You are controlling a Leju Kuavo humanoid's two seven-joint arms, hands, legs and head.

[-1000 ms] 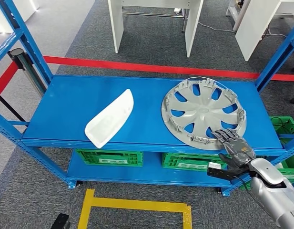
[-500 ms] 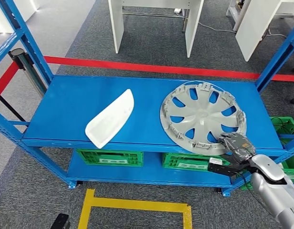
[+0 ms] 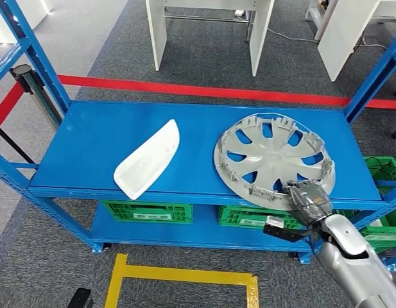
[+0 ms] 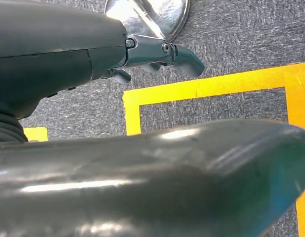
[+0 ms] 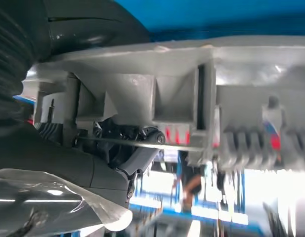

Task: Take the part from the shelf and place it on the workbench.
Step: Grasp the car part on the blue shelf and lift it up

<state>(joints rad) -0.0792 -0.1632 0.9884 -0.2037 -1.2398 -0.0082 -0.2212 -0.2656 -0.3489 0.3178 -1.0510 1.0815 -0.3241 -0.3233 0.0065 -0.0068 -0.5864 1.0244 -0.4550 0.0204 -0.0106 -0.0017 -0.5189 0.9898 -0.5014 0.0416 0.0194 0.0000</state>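
A grey wheel cover (image 3: 273,157) lies at the right end of the blue shelf (image 3: 89,141), its near rim over the front edge. My right hand (image 3: 309,200) grips that near rim. In the right wrist view the ribbed rim (image 5: 180,89) lies across my right hand (image 5: 132,153), with dark fingers tucked beneath it. A white curved part (image 3: 147,159) lies loose on the left half of the shelf. My left hand (image 4: 117,54) hangs over the floor, its fingers held out with nothing in them.
Green crates (image 3: 147,212) stand on the lower shelf level, and another (image 3: 384,170) stands at the right. Blue uprights (image 3: 36,58) frame the shelf. Red tape (image 3: 186,90) and white table legs (image 3: 256,38) lie beyond it. A yellow floor line (image 3: 186,276) runs in front.
The wheel cover has slid toward the shelf's front edge. My right hand has drawn back toward me with the rim in it. The white part has stayed put.
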